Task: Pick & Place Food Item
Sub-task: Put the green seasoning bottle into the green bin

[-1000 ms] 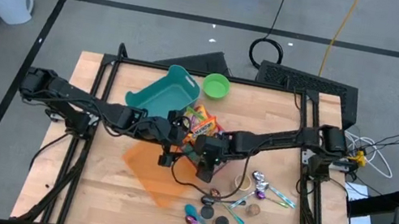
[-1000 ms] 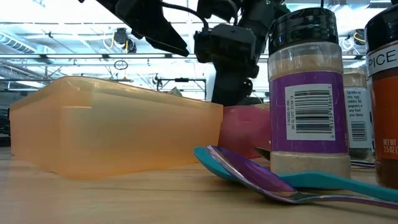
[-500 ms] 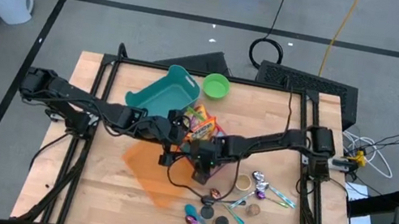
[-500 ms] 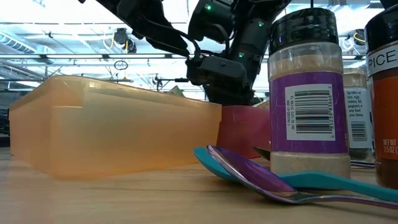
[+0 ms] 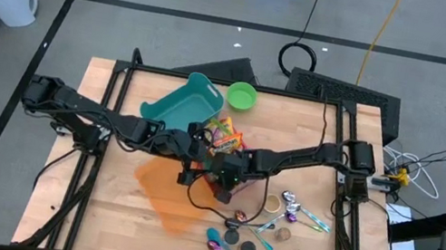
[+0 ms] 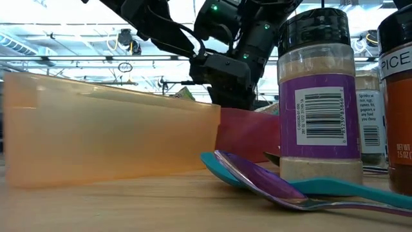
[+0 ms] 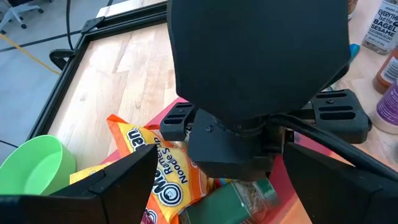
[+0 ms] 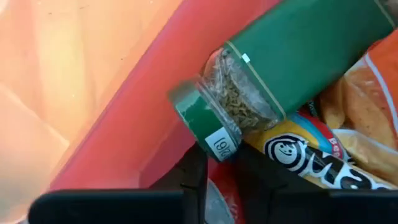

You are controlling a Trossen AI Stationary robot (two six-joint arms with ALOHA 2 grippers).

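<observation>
Grasp stage. Right gripper (image 5: 228, 166) is lowered into the red bin (image 8: 134, 118), jaws nearly together beside the green-capped jar (image 8: 249, 81) atop the ramen packets (image 7: 165, 177) — whether anything is held cannot be told. Confirm purchase before lifting; left gripper (image 5: 193, 150) waits, spread wide.
</observation>
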